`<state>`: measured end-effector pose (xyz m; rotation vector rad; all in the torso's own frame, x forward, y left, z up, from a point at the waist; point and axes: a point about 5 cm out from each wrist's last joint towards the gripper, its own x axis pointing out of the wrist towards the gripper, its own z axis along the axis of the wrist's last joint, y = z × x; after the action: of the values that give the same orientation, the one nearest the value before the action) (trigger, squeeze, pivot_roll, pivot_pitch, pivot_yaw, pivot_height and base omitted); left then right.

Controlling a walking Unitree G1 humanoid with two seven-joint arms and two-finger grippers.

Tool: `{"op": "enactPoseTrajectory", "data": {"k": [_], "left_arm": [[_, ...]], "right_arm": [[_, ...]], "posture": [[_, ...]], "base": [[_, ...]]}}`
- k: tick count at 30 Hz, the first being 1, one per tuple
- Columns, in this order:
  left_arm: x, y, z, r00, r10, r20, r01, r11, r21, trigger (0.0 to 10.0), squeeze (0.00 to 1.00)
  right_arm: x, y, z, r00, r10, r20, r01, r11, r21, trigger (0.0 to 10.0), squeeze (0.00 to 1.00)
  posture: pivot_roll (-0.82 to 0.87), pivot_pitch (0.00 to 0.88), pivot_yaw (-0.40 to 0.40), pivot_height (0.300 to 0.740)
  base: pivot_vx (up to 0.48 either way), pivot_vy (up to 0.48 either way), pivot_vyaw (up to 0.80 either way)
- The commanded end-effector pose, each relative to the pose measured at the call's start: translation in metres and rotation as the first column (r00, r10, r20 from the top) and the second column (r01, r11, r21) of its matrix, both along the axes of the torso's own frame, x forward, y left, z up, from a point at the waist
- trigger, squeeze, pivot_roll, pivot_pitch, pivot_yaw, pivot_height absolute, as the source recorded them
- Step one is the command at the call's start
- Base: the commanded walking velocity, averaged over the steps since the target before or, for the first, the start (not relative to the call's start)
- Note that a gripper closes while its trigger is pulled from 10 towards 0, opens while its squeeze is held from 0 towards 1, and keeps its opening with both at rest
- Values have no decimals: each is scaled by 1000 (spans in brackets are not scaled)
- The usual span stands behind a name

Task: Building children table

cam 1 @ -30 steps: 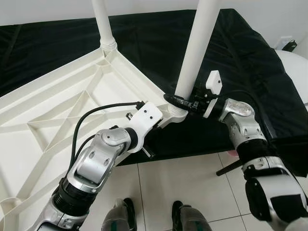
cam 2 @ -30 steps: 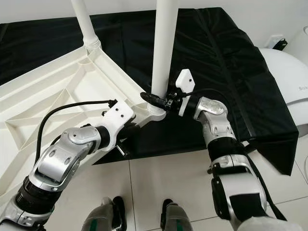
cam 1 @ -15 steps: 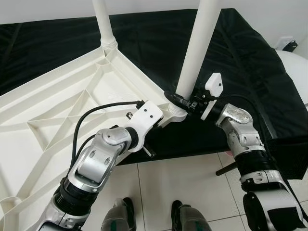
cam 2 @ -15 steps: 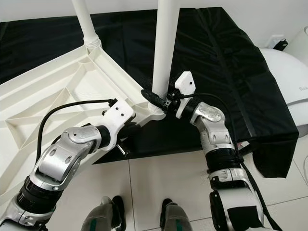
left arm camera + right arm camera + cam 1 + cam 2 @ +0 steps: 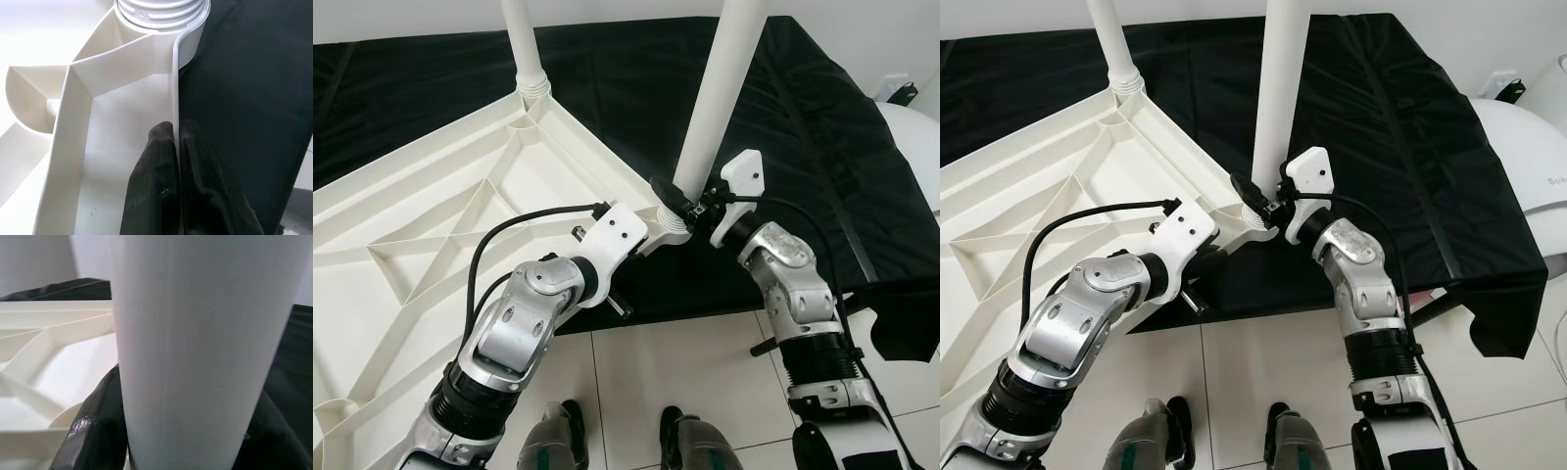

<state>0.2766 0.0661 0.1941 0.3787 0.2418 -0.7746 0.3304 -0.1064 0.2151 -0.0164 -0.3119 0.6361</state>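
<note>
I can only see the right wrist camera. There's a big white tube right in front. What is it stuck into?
Observer: It is a white table leg standing in the corner socket of an upside-down white tabletop.
Operator: Who's holding the tabletop?
Observer: The left gripper is pinched on the tabletop's thin edge wall, just beside that socket.
Operator: Is there another leg?
Observer: Yes, a second white leg stands upright in the far corner.
Operator: What's underneath it all?
Observer: A black cloth lies under the tabletop; the right gripper clasps the leg near its base.
</note>
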Motion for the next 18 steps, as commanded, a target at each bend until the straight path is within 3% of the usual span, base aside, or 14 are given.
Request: {"op": "enactPoseTrajectory", "data": {"k": [1, 10, 18], "left_arm": [[8, 4, 3, 979, 183, 90, -182, 983, -16, 10000, 0], [11, -1, 14, 960, 254, 120, -242, 964, -110, 10000, 0], [13, -3, 17, 953, 274, 130, -256, 956, -141, 10000, 0]], "right_arm": [[-6, 13, 7, 1000, 27, 16, -28, 996, 81, 10000, 0], [-15, 23, 7, 991, -124, -39, 129, 981, 144, 10000, 0], [-15, 28, 8, 978, -202, -58, 209, 964, 167, 10000, 0]], "posture": [[-111, 224, -16, 740], [-113, 237, -13, 740], [-113, 237, -14, 740]], "base": [[0, 0, 0], [0, 0, 0], [0, 0, 0]]}}
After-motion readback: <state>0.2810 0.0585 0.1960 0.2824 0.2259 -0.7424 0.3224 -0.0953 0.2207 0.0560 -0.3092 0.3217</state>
